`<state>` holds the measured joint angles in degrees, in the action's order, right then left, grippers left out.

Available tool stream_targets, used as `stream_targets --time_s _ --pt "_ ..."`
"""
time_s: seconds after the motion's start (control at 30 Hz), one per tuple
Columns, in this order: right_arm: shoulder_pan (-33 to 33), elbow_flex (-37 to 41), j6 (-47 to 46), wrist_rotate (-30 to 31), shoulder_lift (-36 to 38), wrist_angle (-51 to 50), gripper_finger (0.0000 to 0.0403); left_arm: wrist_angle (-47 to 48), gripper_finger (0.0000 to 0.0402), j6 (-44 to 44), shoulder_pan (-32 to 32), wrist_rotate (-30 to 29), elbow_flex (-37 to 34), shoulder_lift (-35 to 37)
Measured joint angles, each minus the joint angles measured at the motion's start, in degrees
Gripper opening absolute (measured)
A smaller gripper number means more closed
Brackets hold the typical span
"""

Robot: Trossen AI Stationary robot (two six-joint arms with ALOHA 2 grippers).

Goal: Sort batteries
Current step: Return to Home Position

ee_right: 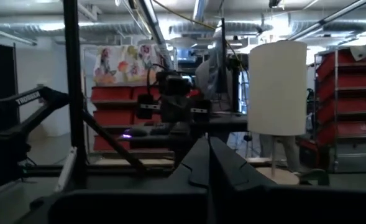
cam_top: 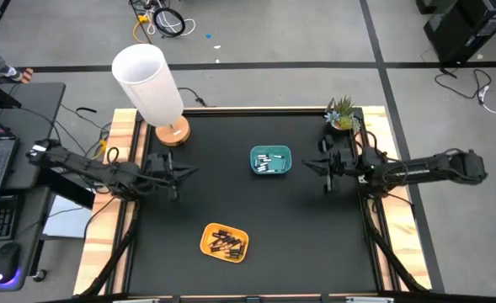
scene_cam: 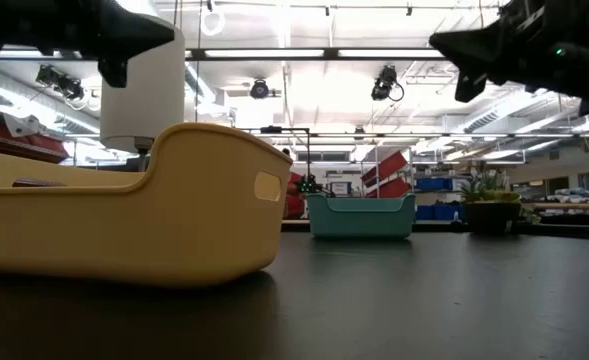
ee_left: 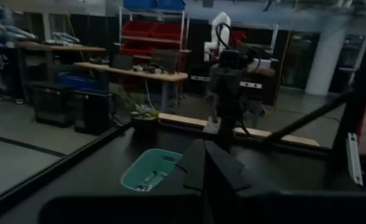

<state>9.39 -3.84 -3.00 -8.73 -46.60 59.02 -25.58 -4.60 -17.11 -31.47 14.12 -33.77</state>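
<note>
Dark batteries with copper ends [cam_top: 226,243] lie in the yellow tray [cam_top: 207,244] near the table's front. Silvery-white and black batteries [cam_top: 269,160] lie in the teal tray [cam_top: 285,155] at mid-table, also seen in the left wrist view as the teal tray [ee_left: 150,169]. My left gripper [cam_top: 178,172] [ee_left: 205,163] hovers at the table's left, shut and empty. My right gripper [cam_top: 325,166] [ee_right: 209,158] hovers to the right of the teal tray, shut and empty. The two grippers point toward each other, above the table.
A white lamp [cam_top: 151,84] on a wooden base stands at the table's far left corner. A small potted plant [cam_top: 343,114] stands at the far right corner. In the low view the yellow tray [scene_cam: 124,215] is close and the teal tray [scene_cam: 360,215] is farther back.
</note>
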Motion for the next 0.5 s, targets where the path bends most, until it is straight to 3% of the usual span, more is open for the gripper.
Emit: stream_targets --time_s 0.27,0.5 --pt "16.4 2.9 -5.3 -16.0 5.6 -0.3 0.0 4.8 0.0015 -1.6 2.1 0.7 -7.0 17.2" --pt "26.9 3.5 -10.6 -29.1 12.7 -0.6 0.0 15.3 0.0015 -2.0 2.1 0.2 -7.3 27.1"
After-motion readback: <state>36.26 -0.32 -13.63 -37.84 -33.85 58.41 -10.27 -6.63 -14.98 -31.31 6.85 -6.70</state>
